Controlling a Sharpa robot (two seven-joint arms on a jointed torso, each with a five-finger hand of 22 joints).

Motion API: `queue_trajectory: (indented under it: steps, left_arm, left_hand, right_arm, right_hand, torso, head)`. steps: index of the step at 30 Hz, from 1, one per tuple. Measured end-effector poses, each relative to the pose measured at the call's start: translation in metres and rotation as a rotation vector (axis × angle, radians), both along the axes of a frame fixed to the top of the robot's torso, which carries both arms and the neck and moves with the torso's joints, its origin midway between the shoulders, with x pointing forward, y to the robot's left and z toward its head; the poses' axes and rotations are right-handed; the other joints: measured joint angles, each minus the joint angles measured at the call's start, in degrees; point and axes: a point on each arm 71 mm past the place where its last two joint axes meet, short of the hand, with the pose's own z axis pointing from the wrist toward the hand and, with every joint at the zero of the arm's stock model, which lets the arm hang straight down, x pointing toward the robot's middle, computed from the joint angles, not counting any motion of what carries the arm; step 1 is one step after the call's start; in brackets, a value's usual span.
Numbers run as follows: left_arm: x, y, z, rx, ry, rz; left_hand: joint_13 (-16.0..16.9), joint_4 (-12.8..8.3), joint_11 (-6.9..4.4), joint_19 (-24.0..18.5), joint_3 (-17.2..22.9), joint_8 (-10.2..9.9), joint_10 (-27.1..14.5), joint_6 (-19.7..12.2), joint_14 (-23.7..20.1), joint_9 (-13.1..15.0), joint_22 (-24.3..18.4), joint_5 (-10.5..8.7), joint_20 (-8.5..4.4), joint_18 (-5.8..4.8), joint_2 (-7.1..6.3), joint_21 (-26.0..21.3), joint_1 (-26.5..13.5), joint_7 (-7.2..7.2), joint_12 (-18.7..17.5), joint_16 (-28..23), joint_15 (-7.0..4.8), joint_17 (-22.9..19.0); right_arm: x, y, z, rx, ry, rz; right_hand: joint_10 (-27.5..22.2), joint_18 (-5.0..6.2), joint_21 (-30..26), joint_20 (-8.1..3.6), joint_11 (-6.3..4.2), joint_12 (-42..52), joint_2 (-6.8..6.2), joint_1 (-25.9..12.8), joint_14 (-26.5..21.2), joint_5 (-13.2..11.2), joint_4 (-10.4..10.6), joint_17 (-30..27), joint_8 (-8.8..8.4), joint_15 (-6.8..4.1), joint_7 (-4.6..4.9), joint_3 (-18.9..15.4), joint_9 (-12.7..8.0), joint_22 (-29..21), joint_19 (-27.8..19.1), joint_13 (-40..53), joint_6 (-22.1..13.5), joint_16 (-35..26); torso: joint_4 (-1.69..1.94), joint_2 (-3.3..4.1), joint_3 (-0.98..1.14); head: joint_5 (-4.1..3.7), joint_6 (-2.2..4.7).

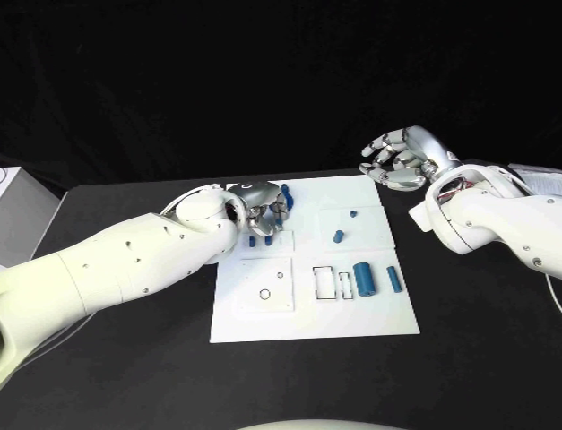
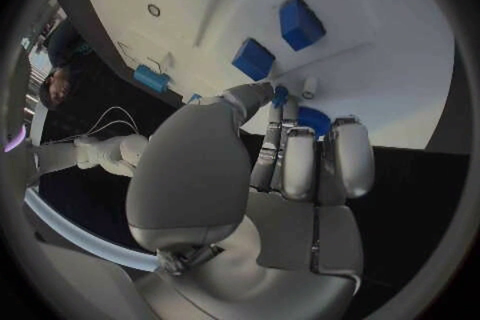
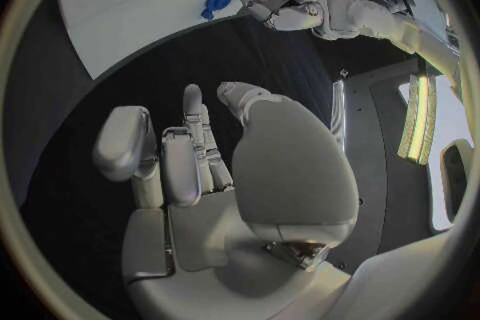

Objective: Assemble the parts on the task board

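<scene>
Hovering over the task board's (image 1: 358,322) far-left corner, the left robot hand (image 1: 263,208) pinches a blue part (image 1: 286,193) upright — while the right robot hand (image 1: 403,159), fingers curled on nothing, hangs well apart beyond the far-right corner.

Bright overhead light on the task board (image 1: 313,322); dark surround; fisheye bending at wrist-view rims; glare beside the right hand (image 3: 250,176).

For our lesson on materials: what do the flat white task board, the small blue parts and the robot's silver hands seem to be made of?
Flat white task board: matt, even white, probably plastic. Small blue parts: solid colour, slight sheen, likely plastic. Silver left hand and right hand: bright highlights suggest metal or metallic-coated plastic; the look leaves it open.
</scene>
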Motion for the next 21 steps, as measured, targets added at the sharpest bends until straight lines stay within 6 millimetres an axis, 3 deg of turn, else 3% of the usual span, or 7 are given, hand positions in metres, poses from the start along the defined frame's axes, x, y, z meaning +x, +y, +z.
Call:
queue_trajectory:
  steps: [7, 21]
  left_arm:
    - [0.0016, 0.0005, 0.0, 0.002, 0.001, 0.005]
    - [0.0026, 0.0002, 0.0002, 0.008, 0.008, 0.007]
  left_hand:
    - [-0.2, -0.8, -0.05, 0.0, 1.2, -0.3, 0.8, 0.4, 0.0, -0.2, 0.2, 0.0, 0.4, -0.01, 0.75, 0.0, 0.8, 0.0, -0.4, 0.0, 0.0, 0.0]
    - [0.0, -1.7, -0.41, 0.0, 2.0, -0.3, 2.9, 1.8, 0.0, -0.3, 0.8, 0.0, 0.4, 0.0, 1.04, 0.5, 1.0, 0.5, 0.1, 0.0, 0.0, -0.2]
  right_arm:
    - [-0.0007, 0.0003, 0.0001, 0.001, 0.0, 0.002]
    - [-0.001, 0.0002, 0.0003, 0.001, 0.0, 0.002]
  right_hand:
    - [0.0, 0.0, 0.0, 0.0, 0.0, 0.0, 0.0, 0.0, 0.0, 0.0, 0.0, 0.0, 0.0, 0.0, 0.0, 0.0, 0.0, 0.0, 0.0, 0.0, 0.0, 0.0]
    - [0.0, 0.0, 0.2, 0.01, 0.0, 0.0, 0.0, 0.0, 0.0, 0.0, 0.0, 0.0, 0.0, 0.0, -0.01, 0.0, 0.0, 0.0, 0.0, 0.0, 0.0, 0.0]
  torso:
    - [0.04, -0.01, 0.0]
    - [0.04, -0.08, -0.02]
  head:
    - [-0.05, -0.14]
    - [-0.08, -0.36]
